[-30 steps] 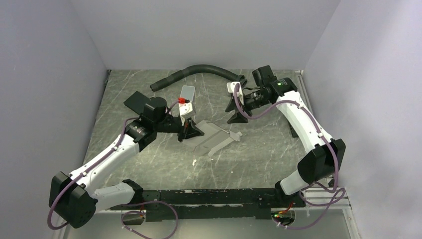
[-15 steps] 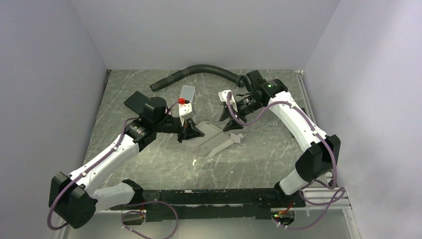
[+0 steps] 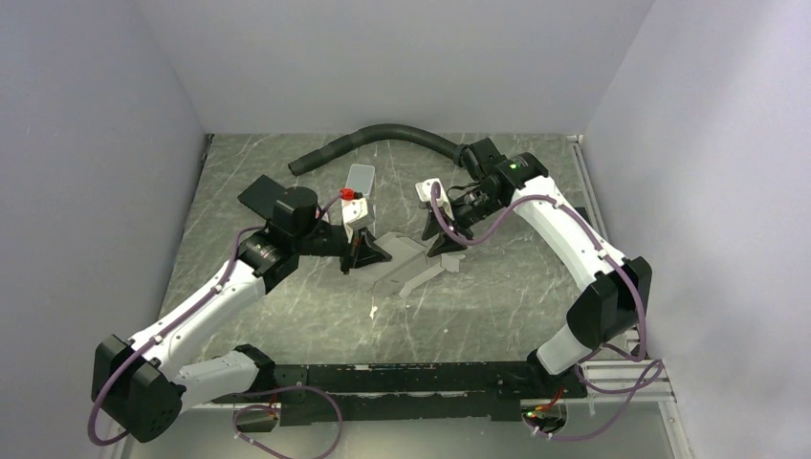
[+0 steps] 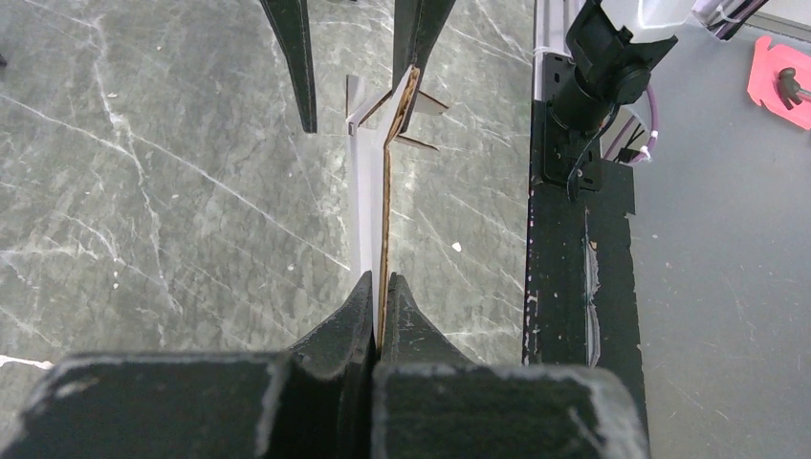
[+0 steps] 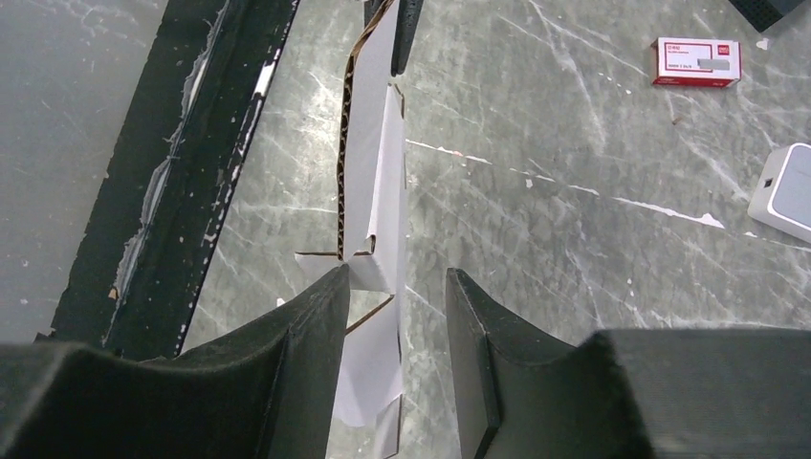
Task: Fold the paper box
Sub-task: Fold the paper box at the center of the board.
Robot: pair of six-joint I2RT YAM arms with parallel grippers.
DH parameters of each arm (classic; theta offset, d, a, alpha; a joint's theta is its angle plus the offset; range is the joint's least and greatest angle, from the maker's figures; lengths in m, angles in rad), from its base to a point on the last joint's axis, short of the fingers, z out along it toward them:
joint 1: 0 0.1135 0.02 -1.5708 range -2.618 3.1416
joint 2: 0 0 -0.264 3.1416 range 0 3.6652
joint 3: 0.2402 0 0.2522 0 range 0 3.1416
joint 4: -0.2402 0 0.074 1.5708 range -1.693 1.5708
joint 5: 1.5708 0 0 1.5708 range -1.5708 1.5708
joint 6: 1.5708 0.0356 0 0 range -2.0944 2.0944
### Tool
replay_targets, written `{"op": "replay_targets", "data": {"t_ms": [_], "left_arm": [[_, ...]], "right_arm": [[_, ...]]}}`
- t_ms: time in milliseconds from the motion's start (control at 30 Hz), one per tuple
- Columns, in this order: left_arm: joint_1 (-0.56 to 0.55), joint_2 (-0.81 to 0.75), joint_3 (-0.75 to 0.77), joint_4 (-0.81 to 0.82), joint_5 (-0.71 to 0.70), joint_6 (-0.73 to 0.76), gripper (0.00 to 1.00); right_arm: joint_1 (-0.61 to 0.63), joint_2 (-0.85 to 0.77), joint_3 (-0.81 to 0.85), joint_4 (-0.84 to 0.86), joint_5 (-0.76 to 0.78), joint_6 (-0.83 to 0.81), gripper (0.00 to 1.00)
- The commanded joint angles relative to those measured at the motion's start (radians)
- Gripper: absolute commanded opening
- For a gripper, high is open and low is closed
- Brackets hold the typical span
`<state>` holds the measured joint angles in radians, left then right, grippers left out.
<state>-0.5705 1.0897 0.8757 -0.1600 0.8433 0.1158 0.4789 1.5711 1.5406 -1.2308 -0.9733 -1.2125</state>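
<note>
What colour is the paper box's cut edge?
Brown, running along the otherwise white paper box; it shows best in the left wrist view.

No text legible in any view. Right wrist view, two o'clock: small red box [image 5: 697, 61] lying flat on the marbled table [image 5: 574, 191], with a white mark near its left end and a grey patch beside it. Possibly a brand logo; characters too small to read.
</note>
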Motion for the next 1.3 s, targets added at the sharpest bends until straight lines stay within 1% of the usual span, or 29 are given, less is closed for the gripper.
{"op": "replay_targets", "data": {"t_ms": [0, 300, 467, 567, 667, 733, 833, 867, 1033, 1133, 1233, 1267], "left_arm": [[0.002, -0.03, 0.02, 0.056, 0.01, 0.008, 0.0], [0.001, -0.028, 0.005, 0.101, 0.038, -0.019, 0.0], [0.002, -0.027, 0.002, 0.107, 0.043, -0.022, 0.0], [0.001, -0.028, 0.0, 0.109, 0.041, -0.023, 0.0], [0.001, -0.027, 0.0, 0.104, 0.035, -0.021, 0.0], [0.002, -0.025, 0.003, 0.096, 0.032, -0.017, 0.0], [0.001, -0.025, 0.006, 0.083, 0.028, -0.007, 0.0], [0.001, -0.026, 0.006, 0.081, 0.027, -0.006, 0.0], [0.002, -0.028, 0.006, 0.082, 0.028, -0.005, 0.0], [0.001, -0.028, 0.002, 0.089, 0.031, -0.013, 0.0], [0.001, -0.027, -0.001, 0.102, 0.032, -0.029, 0.0], [0.002, -0.026, -0.003, 0.107, 0.033, -0.037, 0.0]], "right_arm": [[0.009, 0.002, -0.012, 0.007, -0.017, -0.006, 0.44], [0.034, 0.04, 0.019, -0.009, -0.055, -0.024, 0.39], [0.04, 0.048, 0.03, -0.024, -0.065, -0.04, 0.32], [0.04, 0.046, 0.034, -0.035, -0.07, -0.052, 0.26], [0.04, 0.047, 0.046, -0.058, -0.078, -0.074, 0.18], [0.04, 0.051, 0.055, -0.079, -0.082, -0.093, 0.16], [0.04, 0.054, 0.068, -0.099, -0.084, -0.11, 0.02], [0.04, 0.058, 0.072, -0.108, -0.086, -0.119, 0.0], [0.04, 0.071, 0.09, -0.166, -0.099, -0.161, 0.0], [0.04, 0.058, 0.076, -0.125, -0.103, -0.102, 0.0], [0.04, 0.029, 0.043, -0.027, -0.088, -0.017, 0.0], [0.039, 0.023, 0.034, -0.004, -0.078, 0.004, 0.06]]}}
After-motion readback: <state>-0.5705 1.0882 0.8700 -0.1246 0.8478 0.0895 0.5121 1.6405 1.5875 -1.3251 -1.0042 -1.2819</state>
